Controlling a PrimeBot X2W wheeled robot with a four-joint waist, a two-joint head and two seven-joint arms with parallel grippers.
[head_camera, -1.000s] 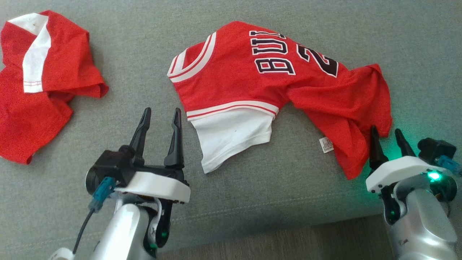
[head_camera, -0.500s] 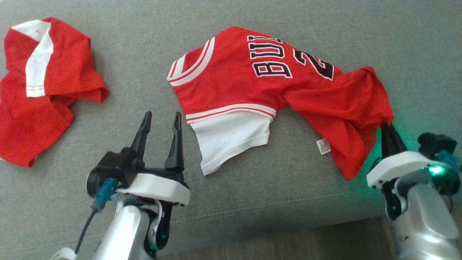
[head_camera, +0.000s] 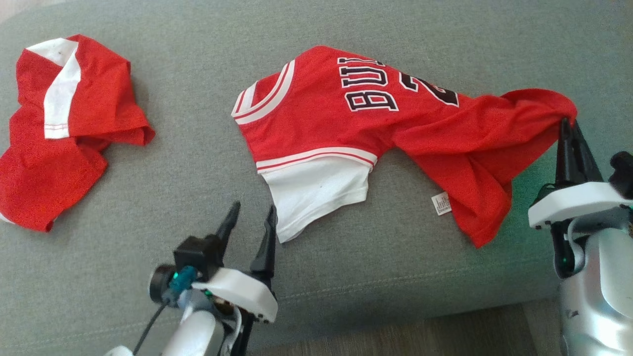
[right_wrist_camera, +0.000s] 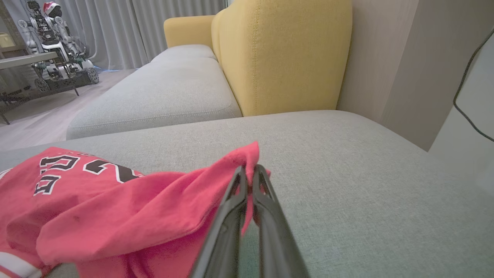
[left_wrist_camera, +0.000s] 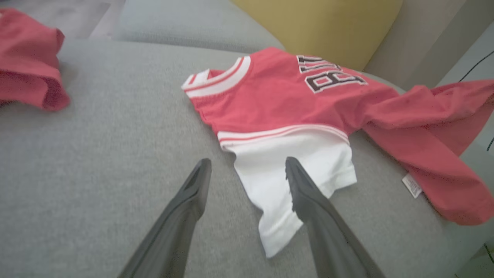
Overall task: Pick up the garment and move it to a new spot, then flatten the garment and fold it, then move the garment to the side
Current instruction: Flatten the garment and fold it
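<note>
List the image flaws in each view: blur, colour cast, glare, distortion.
Head view: fairly sharp, even light, with a green glow on the sofa cushion beside the right gripper and a soft shadow under the jersey. Left wrist view: soft and washed out, the jersey pinkish, the left gripper blurred. Right wrist view: crisp far off, the right gripper soft near the lens.

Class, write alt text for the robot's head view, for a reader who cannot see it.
The robot's right hand, shut, pinches a corner of a red jersey and holds it raised off a grey sofa cushion. The open left hand hovers near the jersey's white sleeve; a second red garment lies crumpled at far left.
</note>
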